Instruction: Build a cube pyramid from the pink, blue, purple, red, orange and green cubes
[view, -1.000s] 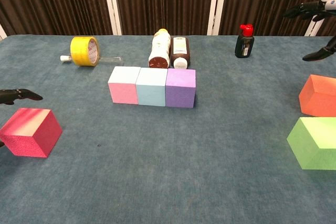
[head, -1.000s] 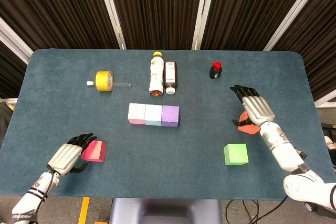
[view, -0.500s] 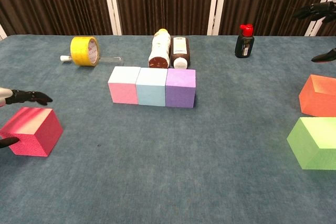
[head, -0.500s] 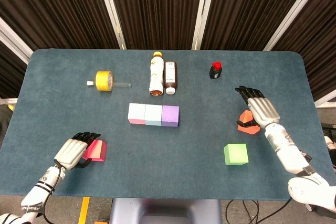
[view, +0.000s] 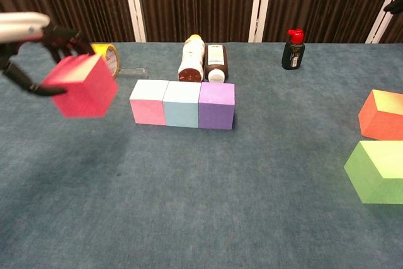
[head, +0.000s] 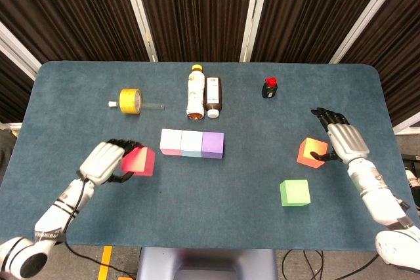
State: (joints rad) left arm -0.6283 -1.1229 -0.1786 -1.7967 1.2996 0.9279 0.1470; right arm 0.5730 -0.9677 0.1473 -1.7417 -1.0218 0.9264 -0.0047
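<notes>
Red cube (head: pixel 138 160) now off table – my left hand (head: pixel 105 160) grips it, raised just left of pink cube (head: pixel 170 141), blue cube (head: pixel 191 143), purple cube (head: pixel 212 144) base row. Second tier comes next, I judge. Right hand (head: pixel 342 141) pulled back beside orange cube (head: pixel 312 152), fingers spread, holding nothing. Green cube (head: pixel 294 192) untouched.

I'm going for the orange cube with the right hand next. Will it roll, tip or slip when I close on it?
The orange cube has flat faces and sits flat on the carpeted table, so it probably won't roll or tip. Its matte, foam-like look suggests it is light and grippy; the left hand carries the similar red cube aloft without trouble. The right hand sits beside it.
</notes>
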